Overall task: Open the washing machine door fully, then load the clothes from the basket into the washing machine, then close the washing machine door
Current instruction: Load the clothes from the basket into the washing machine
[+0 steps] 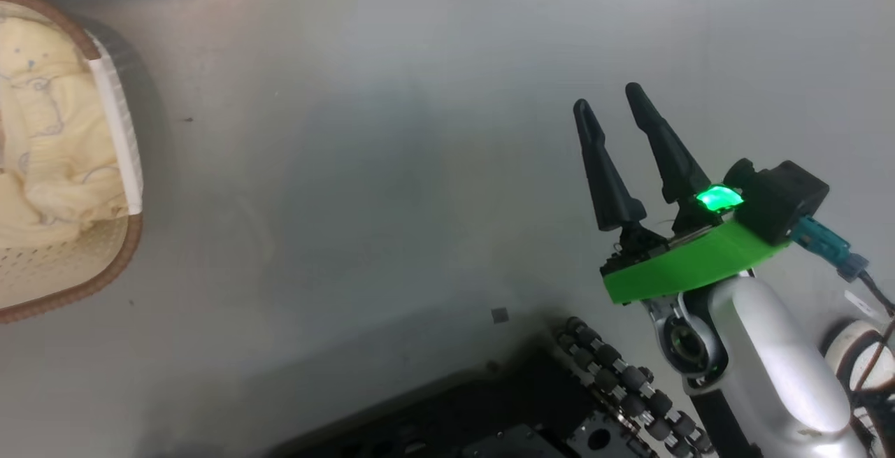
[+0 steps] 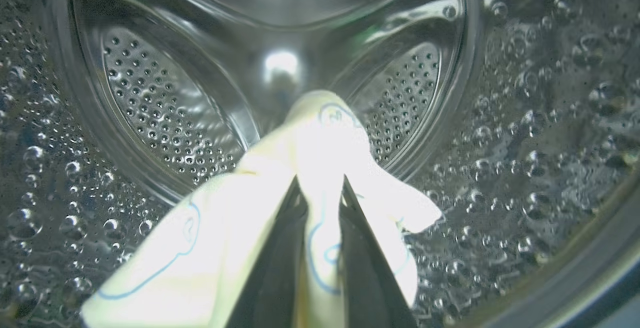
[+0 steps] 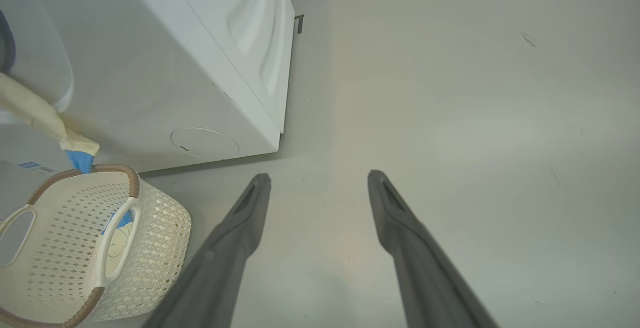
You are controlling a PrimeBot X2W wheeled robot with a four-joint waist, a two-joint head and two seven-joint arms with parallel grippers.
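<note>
My left gripper (image 2: 321,180) is inside the washing machine's perforated steel drum (image 2: 165,112). It is shut on the clothes (image 2: 320,132), a pale cream piece with blue line drawings bunched between the fingers. In the right wrist view the white washing machine (image 3: 150,67) stands behind the cream basket (image 3: 155,228). A cream strip of fabric (image 3: 35,110) with a blue end hangs down to the basket's rim. More clothes (image 1: 49,136) lie in the basket (image 1: 119,255) at the left of the head view. My right gripper (image 1: 607,96) (image 3: 319,176) hangs open over bare floor. The washing machine door is out of view.
Grey floor (image 1: 384,164) spreads between the basket and my right arm. My dark base with its roller wheels (image 1: 615,381) sits at the bottom of the head view. A round cover (image 3: 204,142) is set low on the washer's front.
</note>
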